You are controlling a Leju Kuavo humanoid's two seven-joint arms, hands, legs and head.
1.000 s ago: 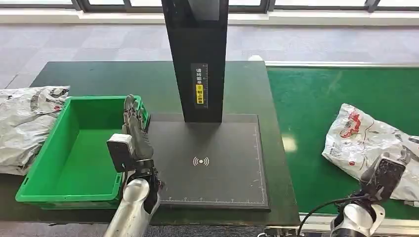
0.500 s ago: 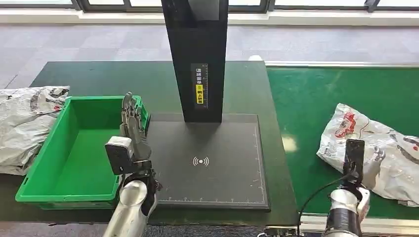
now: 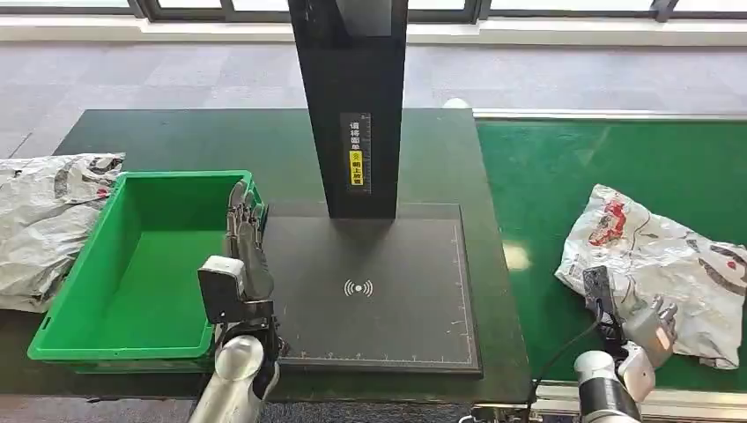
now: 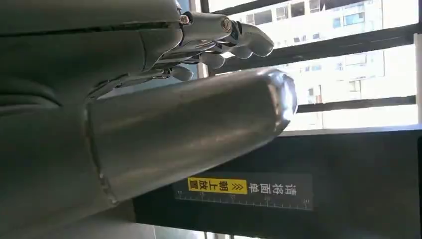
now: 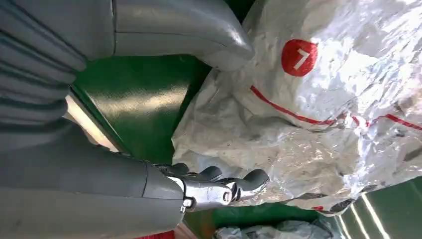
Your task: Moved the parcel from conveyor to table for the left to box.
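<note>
A crumpled silver parcel [image 3: 656,264] with red print lies on the green conveyor belt [image 3: 599,159] at the right. My right hand [image 3: 647,330] is at the parcel's near edge. In the right wrist view the thumb [image 5: 199,35] and the fingers [image 5: 224,186] stand wide apart, with the parcel's [image 5: 323,124] edge lying between them, not gripped. My left hand [image 3: 245,238] stands upright with straight fingers [image 4: 224,45] over the border between the green bin [image 3: 132,326] and the black scanner pad [image 3: 396,264]. It holds nothing.
A black column [image 3: 352,106] with a yellow label rises from the back of the pad. Another silver parcel [image 3: 44,220] lies on the dark table left of the bin. The conveyor's pale near rail [image 3: 546,388] runs under my right arm.
The parcel has drifted left along the belt. My right hand has turned and dropped to the parcel's near edge. The left hand shifted slightly right.
</note>
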